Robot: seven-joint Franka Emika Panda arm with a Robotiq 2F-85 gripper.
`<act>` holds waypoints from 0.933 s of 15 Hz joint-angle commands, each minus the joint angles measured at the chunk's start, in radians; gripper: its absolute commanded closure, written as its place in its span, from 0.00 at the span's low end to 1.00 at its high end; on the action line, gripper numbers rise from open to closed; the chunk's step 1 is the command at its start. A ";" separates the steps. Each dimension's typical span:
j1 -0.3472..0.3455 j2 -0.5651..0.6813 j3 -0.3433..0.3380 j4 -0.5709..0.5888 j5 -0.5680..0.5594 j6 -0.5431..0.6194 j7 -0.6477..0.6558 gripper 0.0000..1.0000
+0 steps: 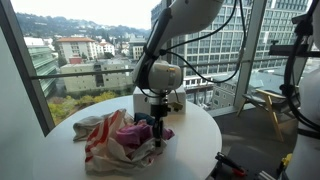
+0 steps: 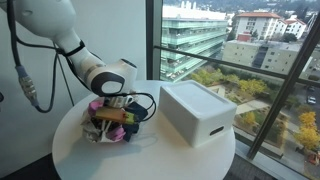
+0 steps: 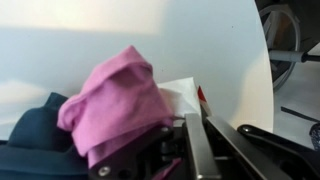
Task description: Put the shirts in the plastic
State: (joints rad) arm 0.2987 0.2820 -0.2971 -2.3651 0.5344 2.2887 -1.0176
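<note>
The gripper (image 1: 158, 132) is hanging low over the round table (image 1: 195, 130), its jaws pressing together right against the pink shirts (image 3: 115, 95); whether any cloth is caught between them is not showing. The shirts are lying on the crumpled plastic bag (image 1: 100, 142). A dark blue cloth (image 3: 30, 135) is bunching beside them, and a white box (image 2: 198, 110) is crowding in close by.

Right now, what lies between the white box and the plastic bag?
The dark blue cloth lies between the white box and the plastic bag, as shown in an exterior view.
</note>
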 commanded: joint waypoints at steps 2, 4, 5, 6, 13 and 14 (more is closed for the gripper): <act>-0.236 -0.101 0.156 0.071 -0.085 -0.263 0.195 0.91; -0.298 -0.106 0.185 0.119 -0.049 -0.412 0.233 0.91; -0.324 -0.103 0.194 0.146 -0.031 -0.485 0.242 0.91; -0.347 -0.096 0.201 0.173 -0.011 -0.557 0.248 0.91; -0.408 -0.197 0.198 0.188 0.058 -0.690 0.256 0.92; -0.406 -0.222 0.198 0.179 0.052 -0.678 0.252 0.92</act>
State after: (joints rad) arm -0.0953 0.1548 -0.1137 -2.1607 0.5872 1.6033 -0.7810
